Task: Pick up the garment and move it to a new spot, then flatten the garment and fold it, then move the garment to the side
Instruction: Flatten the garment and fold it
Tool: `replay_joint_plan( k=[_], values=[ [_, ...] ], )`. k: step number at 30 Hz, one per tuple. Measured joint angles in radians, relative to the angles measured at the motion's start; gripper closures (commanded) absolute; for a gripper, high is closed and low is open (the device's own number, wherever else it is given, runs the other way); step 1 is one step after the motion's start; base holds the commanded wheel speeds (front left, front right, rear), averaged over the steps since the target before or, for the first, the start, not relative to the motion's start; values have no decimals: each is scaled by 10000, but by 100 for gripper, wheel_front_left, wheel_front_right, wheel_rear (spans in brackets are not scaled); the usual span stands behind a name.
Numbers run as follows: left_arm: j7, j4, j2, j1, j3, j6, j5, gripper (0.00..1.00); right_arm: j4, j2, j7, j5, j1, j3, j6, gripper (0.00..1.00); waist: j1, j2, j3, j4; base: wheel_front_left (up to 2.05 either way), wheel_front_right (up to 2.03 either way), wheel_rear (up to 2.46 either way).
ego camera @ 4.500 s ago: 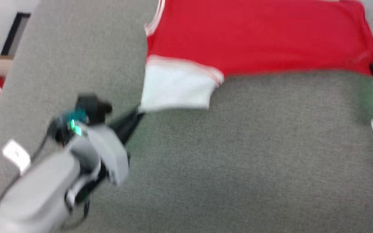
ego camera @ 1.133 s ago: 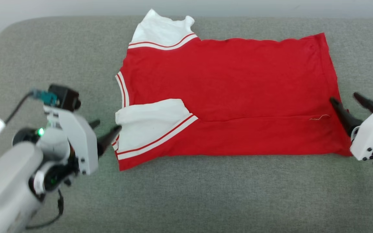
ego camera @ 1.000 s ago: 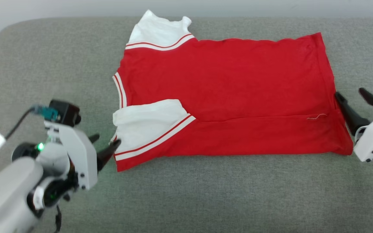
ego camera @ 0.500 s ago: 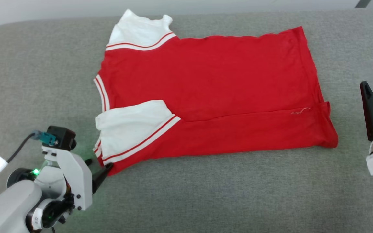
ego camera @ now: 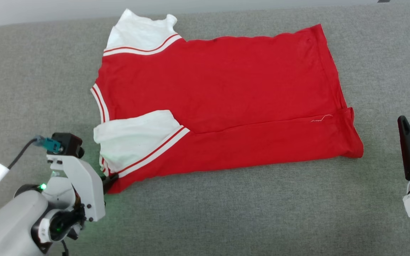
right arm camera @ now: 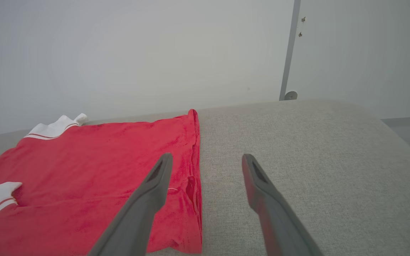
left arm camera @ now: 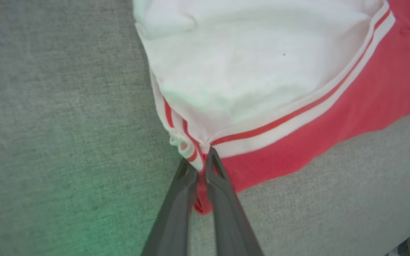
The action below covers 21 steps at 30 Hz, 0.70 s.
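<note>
The garment lies spread on the grey cushion, its near edge folded over once. At its 8 o'clock corner our left fingers are closed on the striped trim. It is a thin bite that we judge could slip. At 4 o'clock our right fingers stand spread, clear of the cloth. Pulling by 1 corner alone could skew the fold.
</note>
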Motion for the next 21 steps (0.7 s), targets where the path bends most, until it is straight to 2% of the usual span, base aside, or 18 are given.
replay_joint_plan(
  k=[7, 12, 21],
  values=[
    [150, -182, 98, -55, -2, 12, 0, 100, 144, 123, 1588, 453, 139, 19, -4, 0, 0, 0, 67, 40, 0, 0, 0],
    [219, -314, 90, -133, -44, 12, 63, 100, 627, -171, 2765, 838, -143, 198, -4, 0, 0, 0, 100, 149, 0, 0, 0],
    [324, -341, -245, -445, -226, -61, 259, 100, 2211, -589, 4125, 767, -1150, 470, -4, 0, 0, 0, 181, 553, 0, 0, 0]
  ],
)
